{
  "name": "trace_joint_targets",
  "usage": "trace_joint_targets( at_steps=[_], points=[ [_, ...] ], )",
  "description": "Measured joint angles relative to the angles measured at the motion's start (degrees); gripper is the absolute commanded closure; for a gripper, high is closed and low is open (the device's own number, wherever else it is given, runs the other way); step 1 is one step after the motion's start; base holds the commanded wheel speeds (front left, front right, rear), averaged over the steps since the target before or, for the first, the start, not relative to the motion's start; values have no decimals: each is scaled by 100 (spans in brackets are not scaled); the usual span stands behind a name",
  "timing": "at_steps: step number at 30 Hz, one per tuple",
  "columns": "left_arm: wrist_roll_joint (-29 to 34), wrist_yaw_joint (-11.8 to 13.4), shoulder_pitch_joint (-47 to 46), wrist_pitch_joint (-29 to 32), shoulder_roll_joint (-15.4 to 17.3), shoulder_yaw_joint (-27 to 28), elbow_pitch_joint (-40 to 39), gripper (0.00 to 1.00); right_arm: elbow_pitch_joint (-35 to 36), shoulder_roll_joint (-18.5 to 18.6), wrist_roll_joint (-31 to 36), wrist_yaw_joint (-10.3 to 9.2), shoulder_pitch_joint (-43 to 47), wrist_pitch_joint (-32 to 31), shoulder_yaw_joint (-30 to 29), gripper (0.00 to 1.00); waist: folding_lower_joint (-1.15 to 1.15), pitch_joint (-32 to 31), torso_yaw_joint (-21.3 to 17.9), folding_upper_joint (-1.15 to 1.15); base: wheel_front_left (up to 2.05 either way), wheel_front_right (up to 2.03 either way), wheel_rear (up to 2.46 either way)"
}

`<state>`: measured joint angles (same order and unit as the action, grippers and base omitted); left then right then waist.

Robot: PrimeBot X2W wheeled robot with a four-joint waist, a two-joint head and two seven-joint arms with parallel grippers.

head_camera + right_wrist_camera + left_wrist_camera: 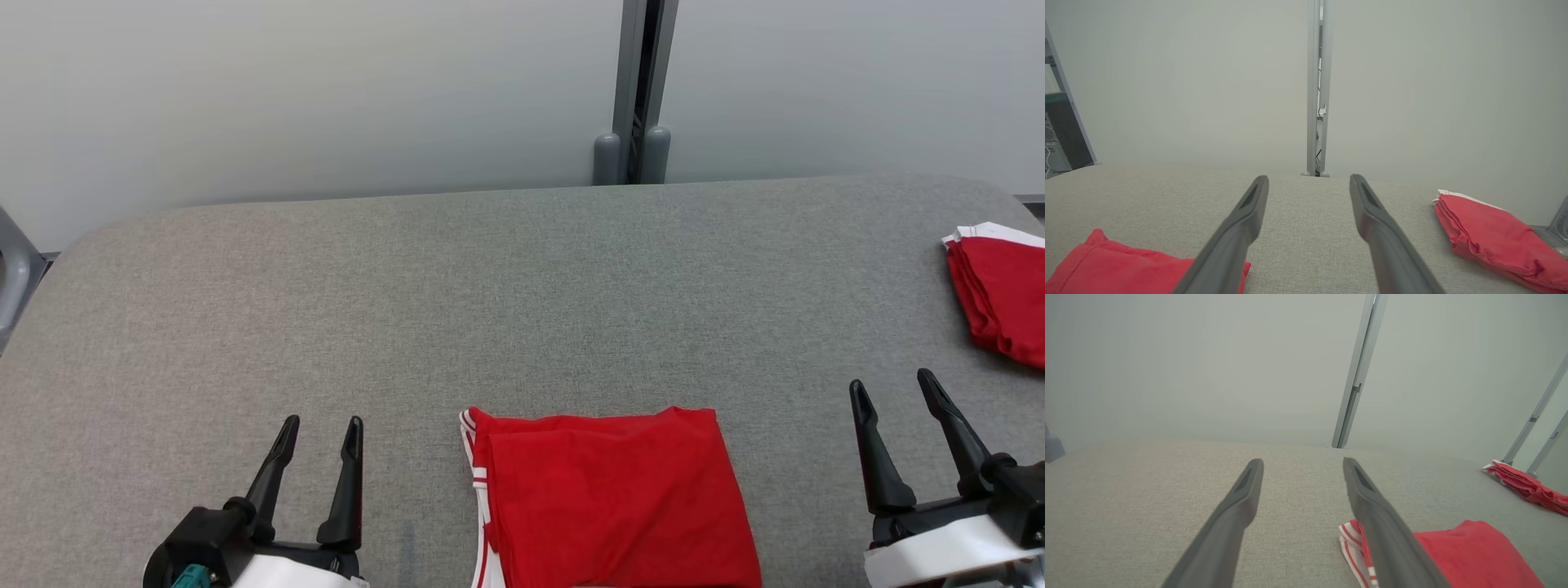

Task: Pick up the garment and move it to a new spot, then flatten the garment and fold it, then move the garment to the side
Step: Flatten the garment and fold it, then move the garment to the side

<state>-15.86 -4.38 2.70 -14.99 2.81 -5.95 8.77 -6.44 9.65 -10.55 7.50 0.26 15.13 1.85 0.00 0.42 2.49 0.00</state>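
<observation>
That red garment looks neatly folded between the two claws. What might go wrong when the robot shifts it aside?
The folded garment lies loose on the table, with the left gripper and right gripper open beside it: pinching only the top layer might pull the fold apart. Sliding it toward the red pile at the right might rumple both.

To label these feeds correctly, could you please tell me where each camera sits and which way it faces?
Head view: on the head, facing forward and down at the grey table and folded red garment; left gripper and right gripper show, open.
Left wrist view: on the left wrist, along its fingers across the table.
Right wrist view: likewise, on the right wrist, along its fingers.
Shared: all see that garment and the red stack.
</observation>
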Motion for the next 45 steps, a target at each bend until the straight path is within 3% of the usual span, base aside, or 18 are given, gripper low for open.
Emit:
trace_joint_targets(
  at_steps=[45],
  points=[
    [-81,52,4,0,1,-32,7,0,-75,-33,0,0,10,0,7,0,0,-4,175,0,0,0,0]
  ],
)
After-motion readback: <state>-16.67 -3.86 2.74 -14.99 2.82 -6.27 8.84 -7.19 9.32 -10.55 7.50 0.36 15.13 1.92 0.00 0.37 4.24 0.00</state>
